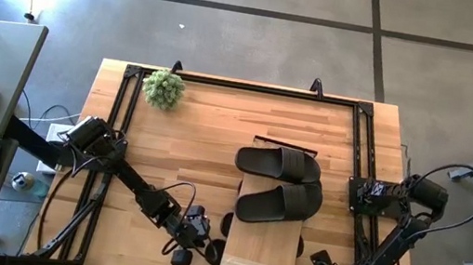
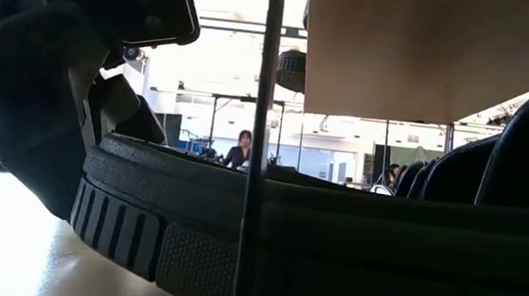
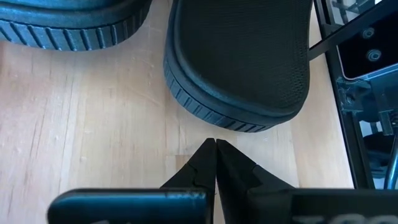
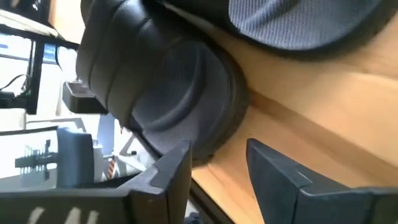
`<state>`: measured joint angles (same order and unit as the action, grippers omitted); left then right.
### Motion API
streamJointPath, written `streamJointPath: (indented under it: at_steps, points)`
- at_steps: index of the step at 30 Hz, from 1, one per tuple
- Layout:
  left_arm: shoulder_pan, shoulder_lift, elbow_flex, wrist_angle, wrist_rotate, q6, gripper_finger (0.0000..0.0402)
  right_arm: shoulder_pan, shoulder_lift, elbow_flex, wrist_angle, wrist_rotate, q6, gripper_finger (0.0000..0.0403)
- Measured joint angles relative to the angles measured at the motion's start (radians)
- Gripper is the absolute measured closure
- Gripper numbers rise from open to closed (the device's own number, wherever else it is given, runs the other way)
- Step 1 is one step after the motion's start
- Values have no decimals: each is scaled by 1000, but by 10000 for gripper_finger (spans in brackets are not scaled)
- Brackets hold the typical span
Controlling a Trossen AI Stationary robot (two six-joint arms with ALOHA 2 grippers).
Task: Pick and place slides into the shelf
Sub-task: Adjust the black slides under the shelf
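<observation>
At the tabletop's near edge, right gripper (image 4: pixel 217 168) fingers stand apart, gripping nothing, beside the shelf (image 1: pixel 262 244) | left gripper (image 3: pixel 215 149) fingers closed, empty, before a slide's sole (image 3: pixel 239 62) | two slides lie on the shelf top; others sit underneath | placing looks well along.

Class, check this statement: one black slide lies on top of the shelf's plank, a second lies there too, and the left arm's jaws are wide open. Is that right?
Not quite. The left gripper has its jaws shut, tips together, as the left wrist view shows. The rest stands: one slide lies on the shelf, and a second slide lies there too.
</observation>
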<state>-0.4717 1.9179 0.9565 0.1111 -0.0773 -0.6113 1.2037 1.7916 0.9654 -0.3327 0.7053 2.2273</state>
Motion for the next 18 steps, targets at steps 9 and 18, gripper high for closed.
streamJointPath:
  at_steps: [9, 18]
  points:
    - [0, 0, 0, 0, 23, -2, 402, -21, 127, 0, 199, 18, -4, 262]
    - [0, 0, 0, -1, 34, -15, 401, -4, 154, 4, 260, 100, 16, 262]
